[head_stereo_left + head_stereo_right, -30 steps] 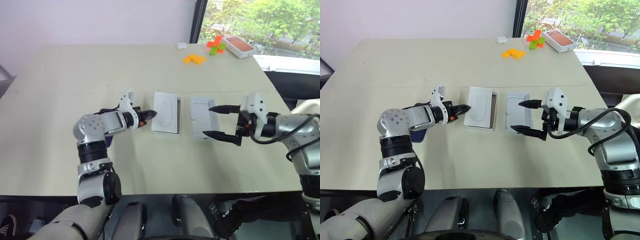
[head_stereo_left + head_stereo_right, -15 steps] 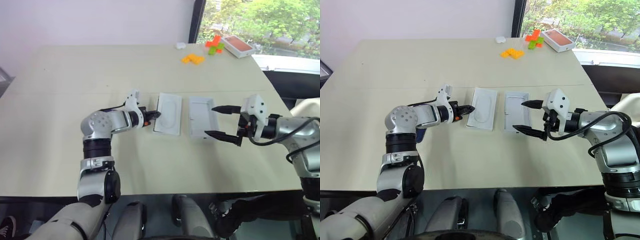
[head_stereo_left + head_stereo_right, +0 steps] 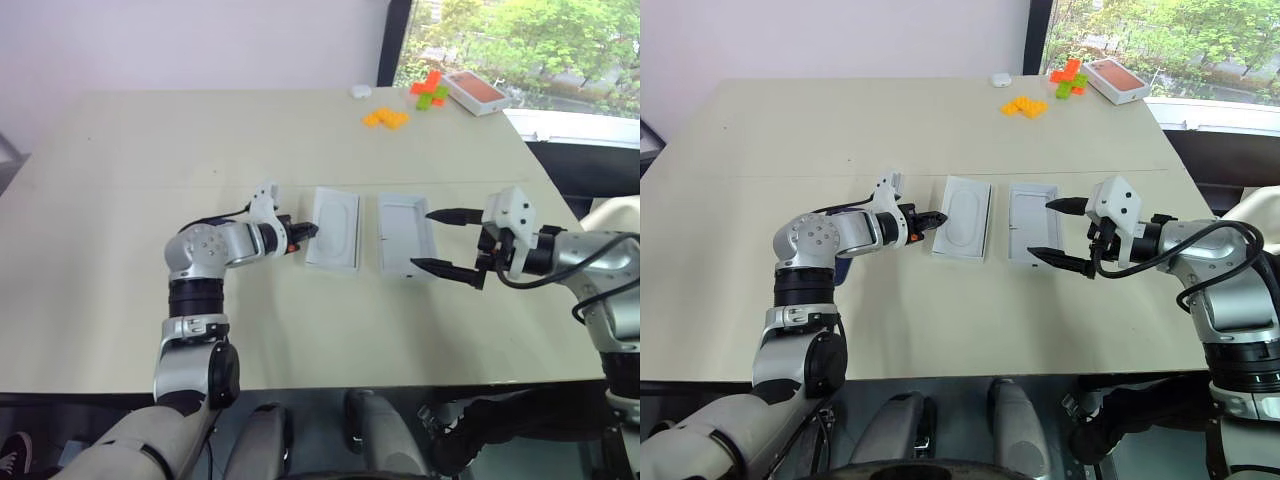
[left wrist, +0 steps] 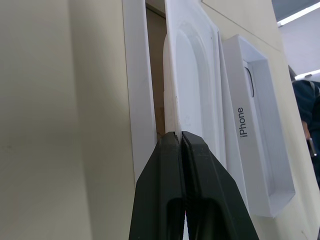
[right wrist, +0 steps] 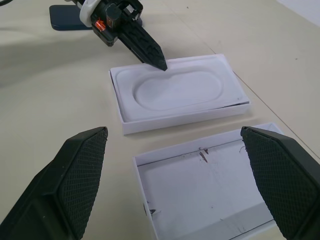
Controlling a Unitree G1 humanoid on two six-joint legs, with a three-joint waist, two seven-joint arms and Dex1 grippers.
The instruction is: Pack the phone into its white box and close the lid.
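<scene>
Fingers first: the left gripper has its two black fingers pressed together, tips at the near-left edge of the flat white insert, pinching that thin edge. The right gripper has its fingers spread wide, hovering just beside the lid with nothing between them.

By size, the beige table carries everything. The white box lies near the middle, the insert with its oval recess sitting in it slightly askew, so a strip of brownish floor shows along one side. The lid lies open side up just beside it, towards the right arm; its side wall reads "iPhone". An orange-topped white box, orange blocks and a small white object sit at the far edge. The phone lies flat on the table behind the left arm, well apart from the box.

Compared with a second ago, the left gripper has shifted only slightly at the box's edge, while the right gripper has kept its place.
</scene>
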